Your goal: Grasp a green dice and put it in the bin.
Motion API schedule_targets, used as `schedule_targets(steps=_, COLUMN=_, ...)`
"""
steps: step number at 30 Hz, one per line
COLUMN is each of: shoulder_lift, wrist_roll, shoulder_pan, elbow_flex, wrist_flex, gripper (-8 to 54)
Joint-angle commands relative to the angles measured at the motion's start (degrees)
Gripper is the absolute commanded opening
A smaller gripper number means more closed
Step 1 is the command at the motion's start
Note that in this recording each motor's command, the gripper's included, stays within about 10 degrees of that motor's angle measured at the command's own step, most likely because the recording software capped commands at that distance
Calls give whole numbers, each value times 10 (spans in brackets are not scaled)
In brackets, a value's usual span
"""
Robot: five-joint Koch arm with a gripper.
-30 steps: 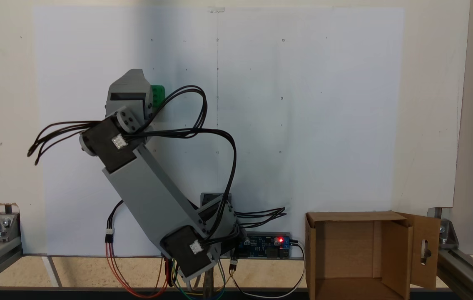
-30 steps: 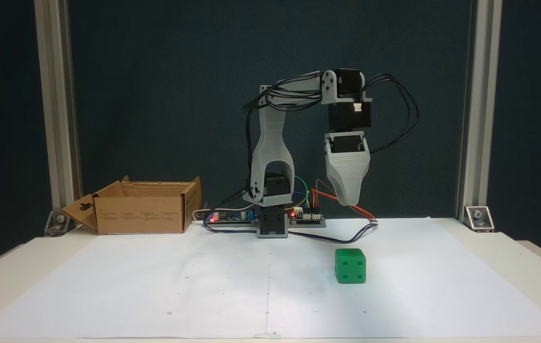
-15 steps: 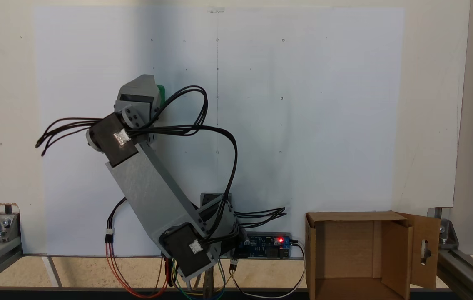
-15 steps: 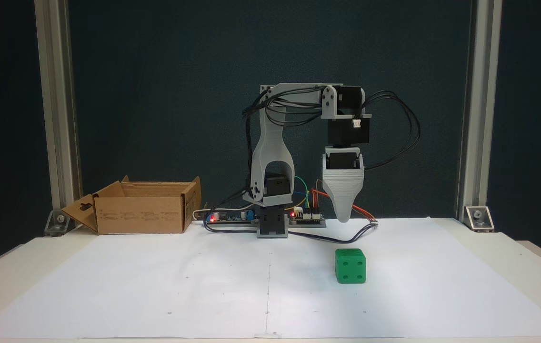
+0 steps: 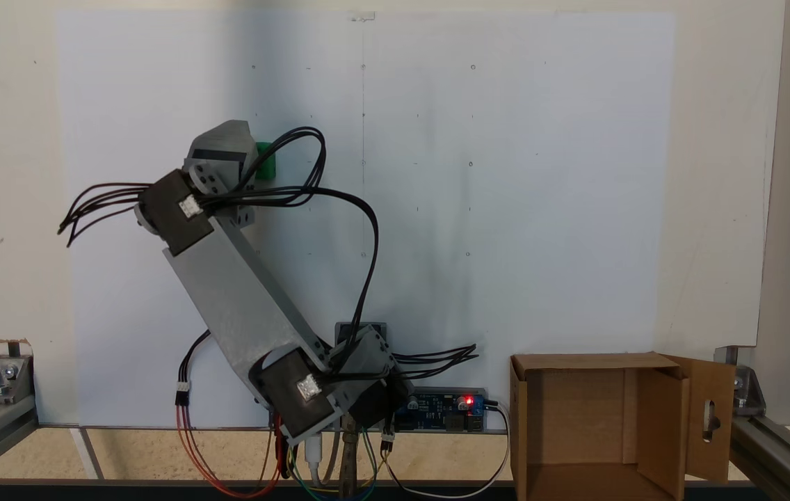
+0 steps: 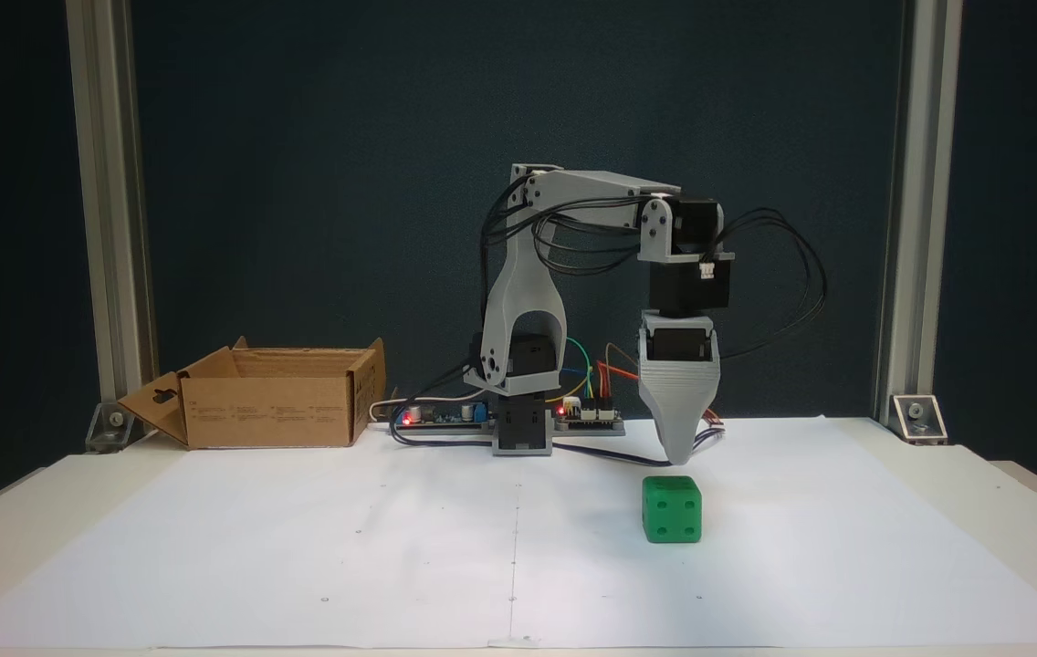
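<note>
The green dice (image 6: 671, 509) sits on the white paper right of centre, with four pips on the face toward the camera. My gripper (image 6: 681, 453) points straight down, its tip just above and slightly behind the dice's top. Only one grey tip shows, so the jaws' state is unclear. In a fixed view from above, the gripper head (image 5: 227, 147) covers most of the dice (image 5: 267, 161), leaving a green edge to its right. The bin (image 6: 274, 398), an open brown cardboard box with a slotted flap, stands at the far left, apart from the arm. From above the bin (image 5: 593, 362) is at the bottom right.
The arm's base (image 6: 521, 429) and a controller board (image 6: 445, 415) with a red light stand at the back of the paper sheet (image 6: 391, 547), with loose cables around them. Aluminium frame posts (image 6: 906, 210) rise at both back corners.
The gripper has come down from well above the table to just over the dice, shifting slightly right in the front view as the arm reached out. Dice and bin have not moved.
</note>
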Motion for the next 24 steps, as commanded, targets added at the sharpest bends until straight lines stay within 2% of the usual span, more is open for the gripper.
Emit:
schedule_targets(steps=1, shoulder_lift=-3, wrist_roll=41, shoulder_pan=-6, elbow_flex=-7, wrist_flex=-16, gripper=435)
schedule_targets(steps=24, shoulder_lift=-91, wrist_roll=40, shoulder_pan=8, elbow_flex=11, wrist_flex=-80, gripper=434)
